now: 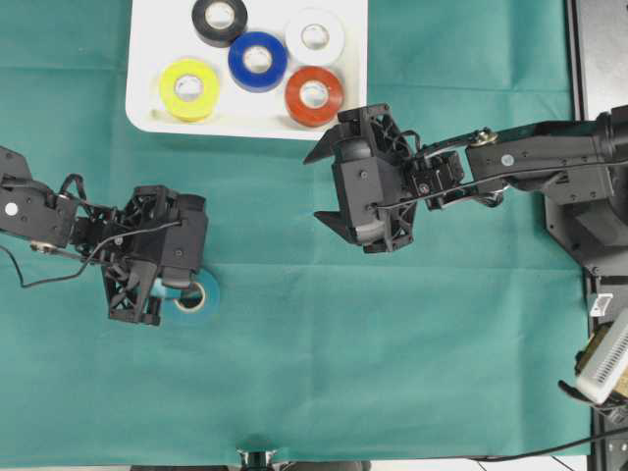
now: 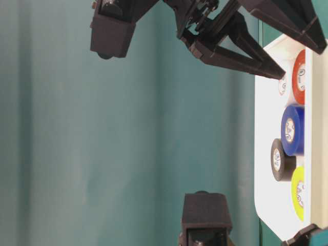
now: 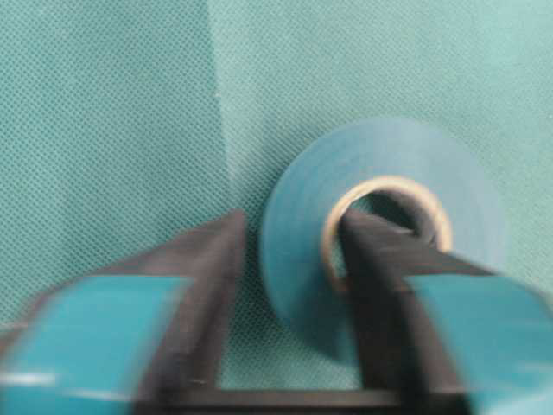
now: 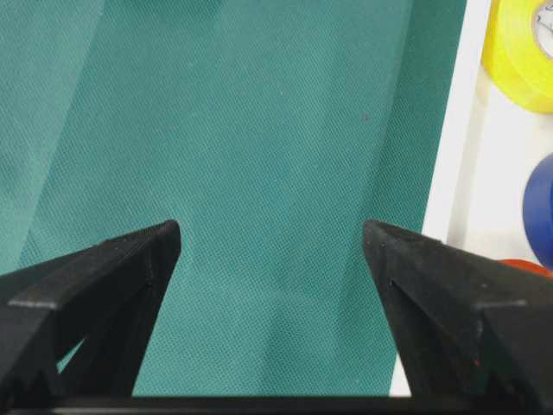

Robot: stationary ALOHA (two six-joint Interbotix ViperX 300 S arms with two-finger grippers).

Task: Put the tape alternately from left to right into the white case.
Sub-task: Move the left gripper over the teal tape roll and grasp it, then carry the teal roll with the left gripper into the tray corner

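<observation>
The left claw (image 3: 289, 268) has one finger through the core of the teal roll (image 3: 380, 216) and the other outside its wall, still open around that wall while the roll lies flat on the green surface (image 1: 412, 363), well apart from the case (image 1: 147, 59). The other five rolls lie in the case: black (image 1: 219, 21), blue (image 1: 257, 61), white (image 1: 315, 37), yellow (image 1: 188, 89) and red (image 1: 314, 95). The right claw (image 4: 272, 246) hangs spread wide and empty over bare cloth just beside the case's near edge.

The main risk is the grip itself: it will pinch only one side of the ring, so on lifting the roll may swing or tilt down and slip free (the wrist view is blurred, so how deep the fingers sit cannot be told). The cloth could also drag up if a fingertip has caught it. The free room in the case is the bare floor around the five rolls; a tilted roll set down there could nudge a neighbour or land on the rim. The right claw also sits near the likely path to the case.
</observation>
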